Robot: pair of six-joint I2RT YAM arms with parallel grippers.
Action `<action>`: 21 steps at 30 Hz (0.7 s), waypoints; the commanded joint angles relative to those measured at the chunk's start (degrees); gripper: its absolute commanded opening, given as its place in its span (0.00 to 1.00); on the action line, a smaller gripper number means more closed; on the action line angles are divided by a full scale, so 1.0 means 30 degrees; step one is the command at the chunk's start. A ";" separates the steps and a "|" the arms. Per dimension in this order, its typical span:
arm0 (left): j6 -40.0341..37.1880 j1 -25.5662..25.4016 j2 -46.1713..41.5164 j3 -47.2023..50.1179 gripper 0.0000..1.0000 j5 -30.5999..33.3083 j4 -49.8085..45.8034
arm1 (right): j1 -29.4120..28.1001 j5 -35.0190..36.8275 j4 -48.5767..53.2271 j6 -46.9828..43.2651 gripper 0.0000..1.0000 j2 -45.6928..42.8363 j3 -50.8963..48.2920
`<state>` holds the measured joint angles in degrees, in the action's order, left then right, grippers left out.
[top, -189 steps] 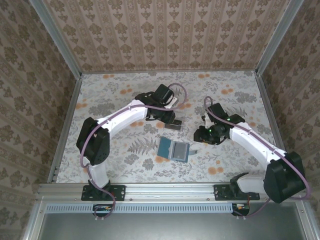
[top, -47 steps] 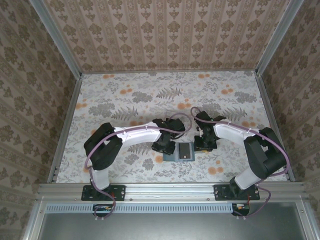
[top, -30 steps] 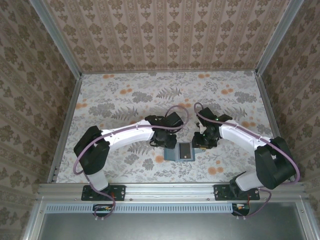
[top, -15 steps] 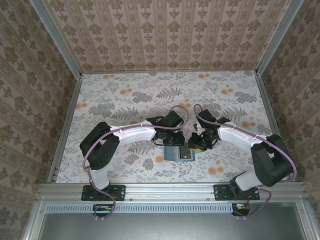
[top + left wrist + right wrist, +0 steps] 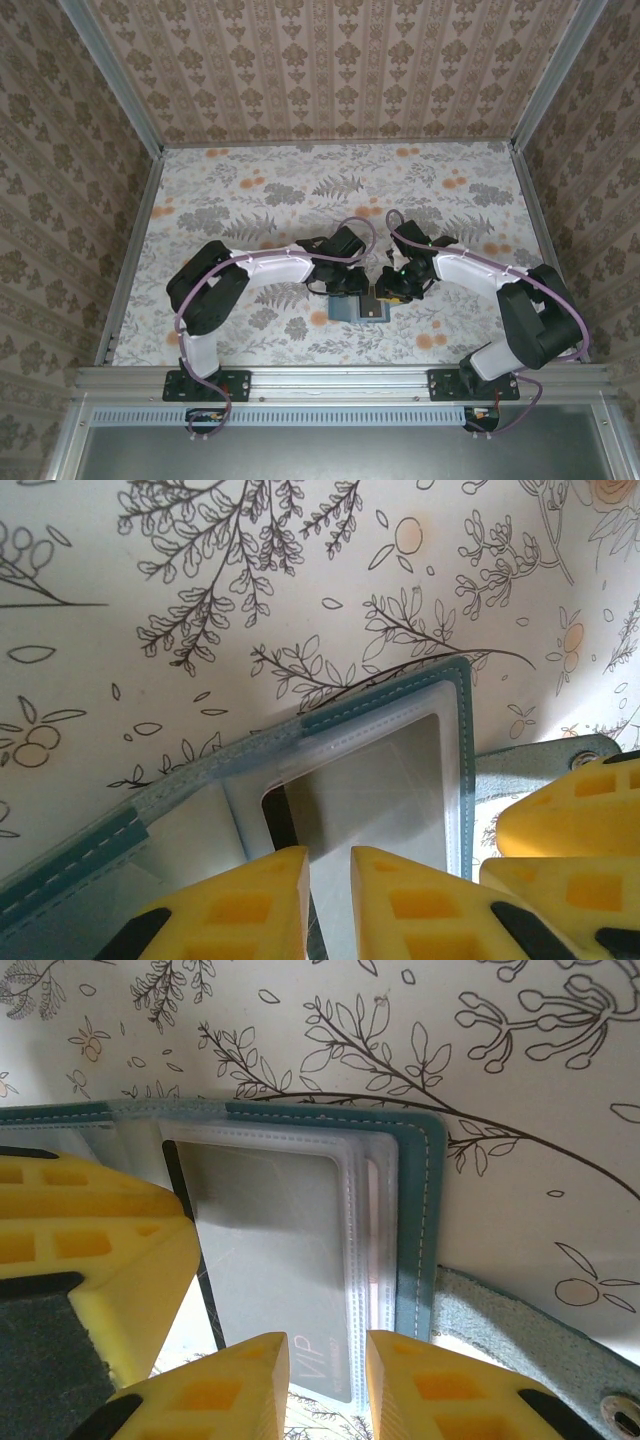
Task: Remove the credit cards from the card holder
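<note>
The teal card holder (image 5: 352,312) lies open on the table between both arms, its stitched edge (image 5: 400,695) (image 5: 415,1220) plain in both wrist views. A clear sleeve inside holds a black credit card (image 5: 370,790) (image 5: 275,1260) marked VIP. The card's uncovered edge shows as a dark strip. My left gripper (image 5: 348,288) (image 5: 330,880) points down onto the sleeve, its jaws a narrow slit apart with nothing pinched between them. My right gripper (image 5: 385,293) (image 5: 328,1380) stands over the VIP end of the black card, jaws slightly wider, the card showing through the gap.
The holder's teal snap strap (image 5: 520,1330) sticks out to the right on the floral table cover (image 5: 250,190). The two grippers are nearly touching: the left one's yellow finger (image 5: 90,1230) crowds the right wrist view. Metal rails (image 5: 130,250) border the table.
Over the last few seconds both grippers came toward the near side and down onto the open card holder, covering most of it. Both pairs of jaws narrowed a little.
</note>
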<state>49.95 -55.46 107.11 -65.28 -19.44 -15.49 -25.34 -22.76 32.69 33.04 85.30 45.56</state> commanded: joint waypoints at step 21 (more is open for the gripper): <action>-0.0026 -0.0007 0.0332 0.0234 0.21 0.0110 -0.0416 | -0.0018 -0.0333 -0.1737 0.0455 0.28 0.0984 -0.1169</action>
<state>49.98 -55.46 107.31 -64.49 -19.57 -14.72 -25.34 -26.09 26.11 34.72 87.22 42.63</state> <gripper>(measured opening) 0.212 0.277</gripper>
